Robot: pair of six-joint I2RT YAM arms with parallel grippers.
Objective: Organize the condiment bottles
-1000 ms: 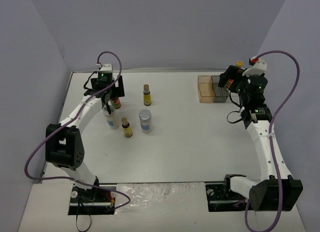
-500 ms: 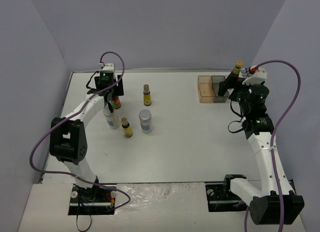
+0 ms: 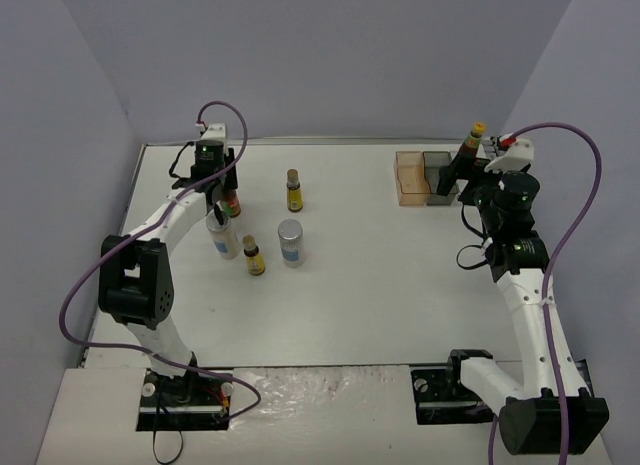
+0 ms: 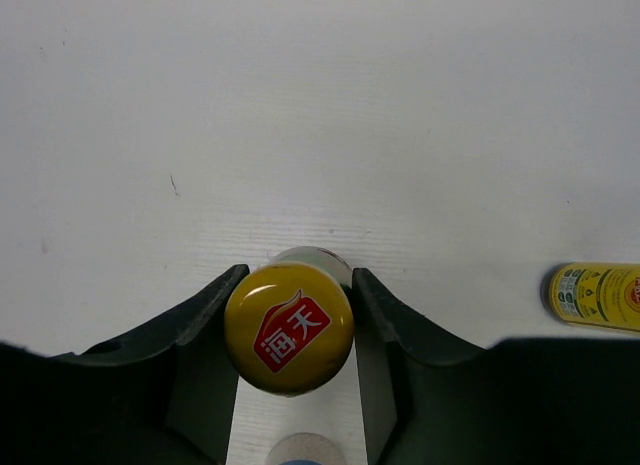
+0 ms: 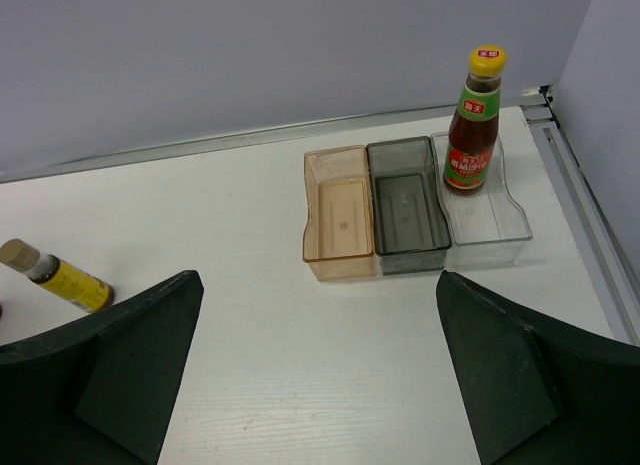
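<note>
My left gripper (image 4: 298,285) is shut on a dark red condiment bottle, its fingers pressed against both sides of the yellow cap (image 4: 289,327). From above, this bottle (image 3: 233,206) stands at the far left under the left gripper (image 3: 222,190). A second dark red bottle (image 5: 473,125) stands upright in the clear tray compartment (image 5: 490,210). My right gripper (image 5: 318,365) is open and holds nothing, set back from the tray. Two tiny yellow bottles (image 3: 294,191) (image 3: 254,257) and two pale shakers (image 3: 223,235) (image 3: 291,242) stand near the left arm.
The tray's orange compartment (image 5: 340,215) and grey compartment (image 5: 405,210) hold nothing. The tray sits at the far right, close to the back wall and the right wall. One tiny yellow bottle (image 4: 597,296) shows to the right of the left gripper.
The left gripper has closed from wide open onto the red bottle's cap. The right arm has drawn back from the tray, leaving the other red bottle standing in the clear compartment.
</note>
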